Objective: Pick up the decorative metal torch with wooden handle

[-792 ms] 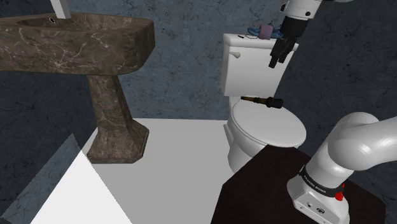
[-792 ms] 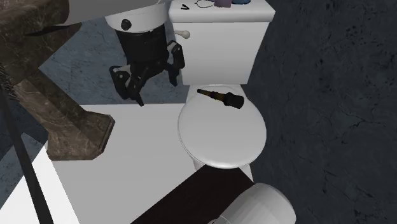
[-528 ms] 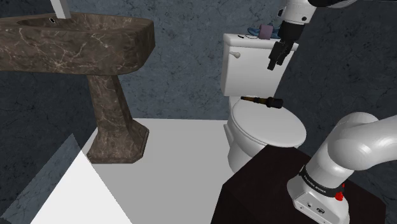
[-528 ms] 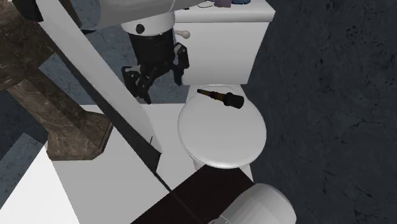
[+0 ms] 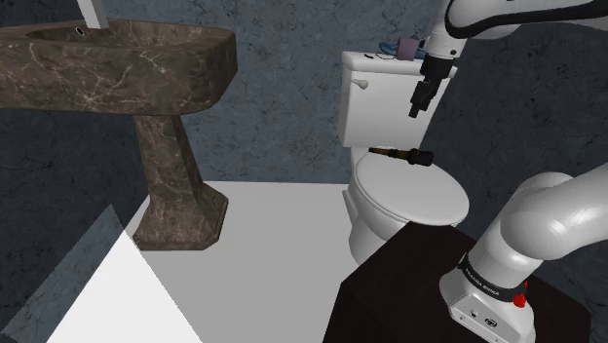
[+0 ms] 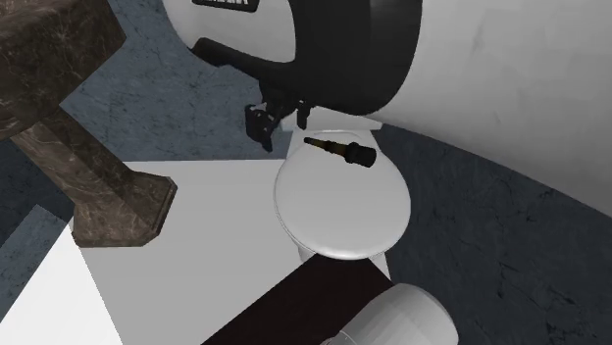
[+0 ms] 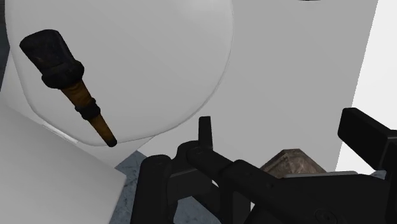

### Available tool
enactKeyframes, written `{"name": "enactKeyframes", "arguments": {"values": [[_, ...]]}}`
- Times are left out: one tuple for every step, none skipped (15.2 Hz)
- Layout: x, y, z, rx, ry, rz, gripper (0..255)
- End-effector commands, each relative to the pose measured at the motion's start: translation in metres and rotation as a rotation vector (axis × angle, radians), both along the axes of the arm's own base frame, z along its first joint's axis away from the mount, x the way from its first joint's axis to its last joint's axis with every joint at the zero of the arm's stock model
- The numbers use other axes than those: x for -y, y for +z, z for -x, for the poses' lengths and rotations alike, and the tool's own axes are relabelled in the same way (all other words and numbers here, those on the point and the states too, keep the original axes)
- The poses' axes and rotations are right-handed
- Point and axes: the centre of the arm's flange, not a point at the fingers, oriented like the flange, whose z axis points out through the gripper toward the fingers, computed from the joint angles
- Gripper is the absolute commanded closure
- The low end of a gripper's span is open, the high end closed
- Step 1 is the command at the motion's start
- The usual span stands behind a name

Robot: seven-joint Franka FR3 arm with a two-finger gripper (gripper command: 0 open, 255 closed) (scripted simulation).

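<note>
In a dark-walled bathroom, the torch (image 5: 401,154) is lying on the toilet lid (image 5: 414,200), axis running nine-to-three in the shoulder view, at six o'clock from the gripper (image 5: 418,109), which is hanging unclenched, empty.

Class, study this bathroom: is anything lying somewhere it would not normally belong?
Yes. A torch with a dark head and brown handle lies flat on the closed toilet lid, near the tank. An odd resting place; nothing looks spilled or broken.
</note>
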Motion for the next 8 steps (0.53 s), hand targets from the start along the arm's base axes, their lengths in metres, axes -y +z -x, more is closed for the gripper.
{"name": "enactKeyframes", "arguments": {"values": [[0.022, -0.017, -0.011, -0.012, 0.011, -0.004, 0], [0.032, -0.024, -0.016, -0.017, 0.016, -0.007, 0], [0.042, -0.032, -0.021, -0.023, 0.021, -0.009, 0], [0.052, -0.04, -0.026, -0.029, 0.026, -0.012, 0], [0.063, -0.048, -0.03, -0.035, 0.031, -0.014, 0], [0.073, -0.056, -0.035, -0.04, 0.036, -0.017, 0], [0.083, -0.063, -0.04, -0.046, 0.041, -0.019, 0], [0.093, -0.071, -0.045, -0.052, 0.046, -0.022, 0]]}}
